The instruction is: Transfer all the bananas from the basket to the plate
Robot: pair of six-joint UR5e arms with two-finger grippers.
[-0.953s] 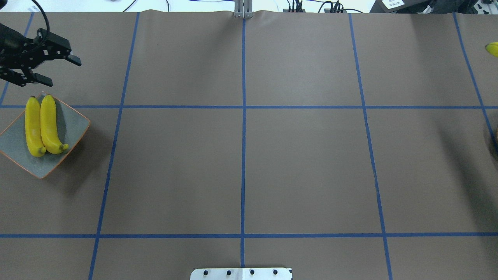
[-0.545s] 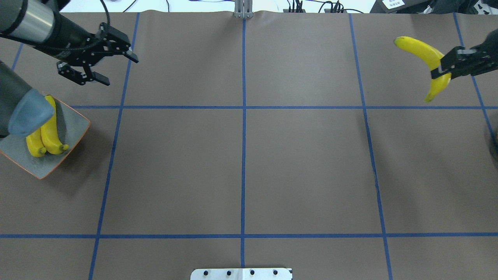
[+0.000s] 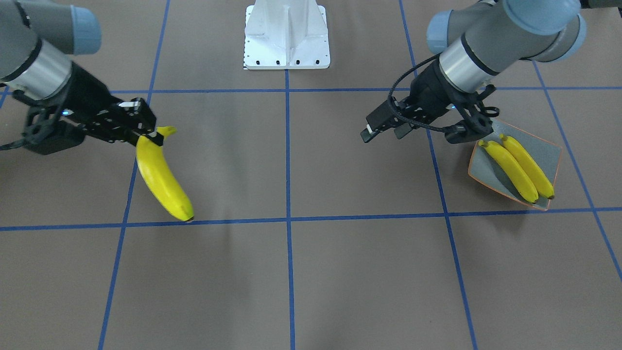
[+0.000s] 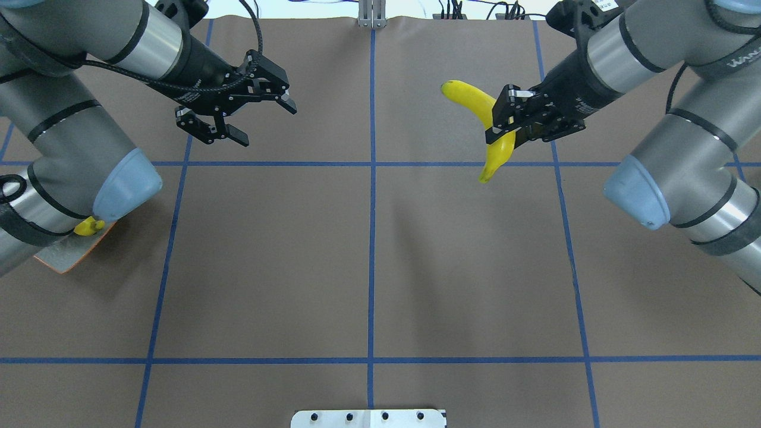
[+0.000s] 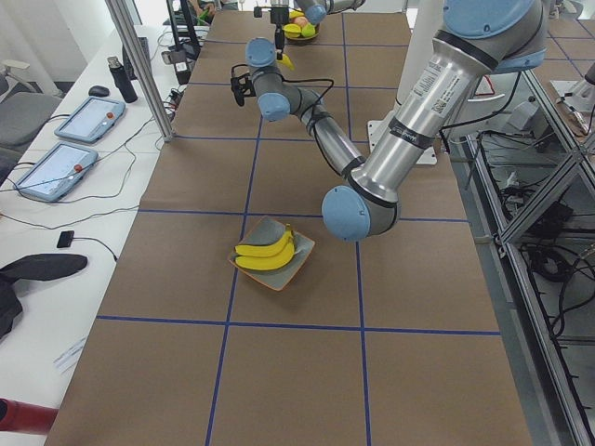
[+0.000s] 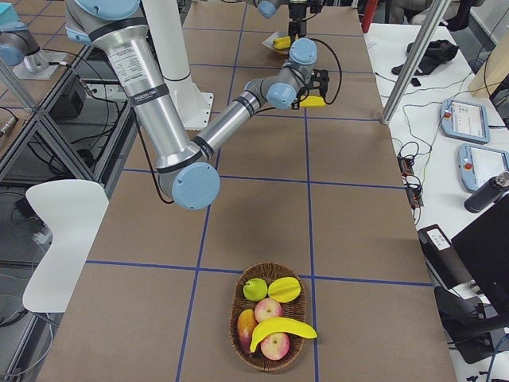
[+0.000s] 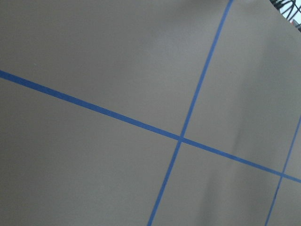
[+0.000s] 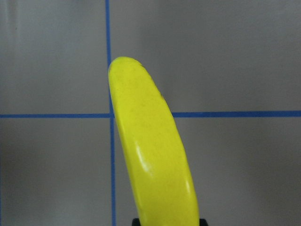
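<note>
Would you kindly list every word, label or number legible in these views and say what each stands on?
"WAN": white letters on the right arm, cut off at the overhead view's edge.
White print on the left arm near its wrist: too blurred to read.
A white label beyond the table's far edge: too small to read.

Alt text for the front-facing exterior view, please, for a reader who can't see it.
The right gripper, at the view's left, holds a banana near its stem end over the brown table with its blue tape grid. At the view's right, the left gripper hovers open and empty beside the plate, where two bananas lie side by side.
</note>
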